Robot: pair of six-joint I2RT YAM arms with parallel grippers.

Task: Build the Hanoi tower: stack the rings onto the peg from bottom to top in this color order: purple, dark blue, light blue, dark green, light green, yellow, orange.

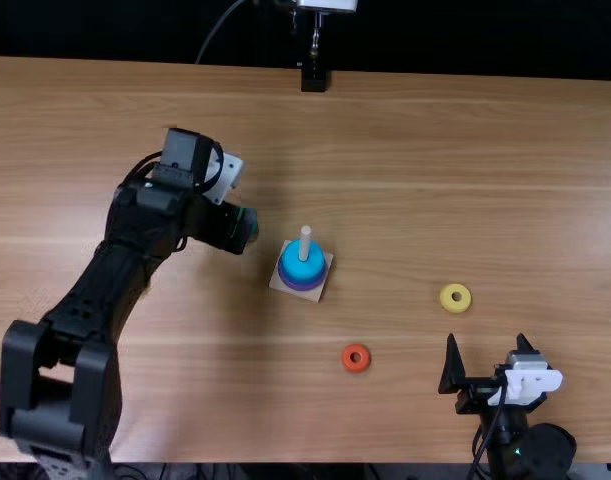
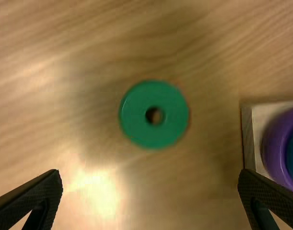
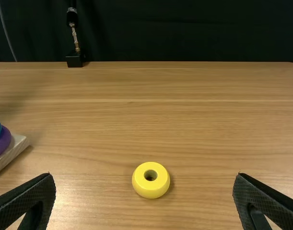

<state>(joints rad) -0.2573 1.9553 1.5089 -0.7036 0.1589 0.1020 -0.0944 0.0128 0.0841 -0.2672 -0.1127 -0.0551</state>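
You had the left claw (image 1: 247,235) spread above the green ring (image 2: 134,115), the right claw (image 1: 487,345) spread toward the table's (image 1: 435,160) far edge.

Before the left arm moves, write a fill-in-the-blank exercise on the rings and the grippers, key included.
On the pale, upright, rod-shaped peg, the bottom ring is ____.
The loose ring nearest the right gripper is coloured ____.
The fingers of the left gripper stand ____, not shut.
The flat, round green ring has a ____ through its middle.

Missing words, in order: purple; yellow; open; hole.
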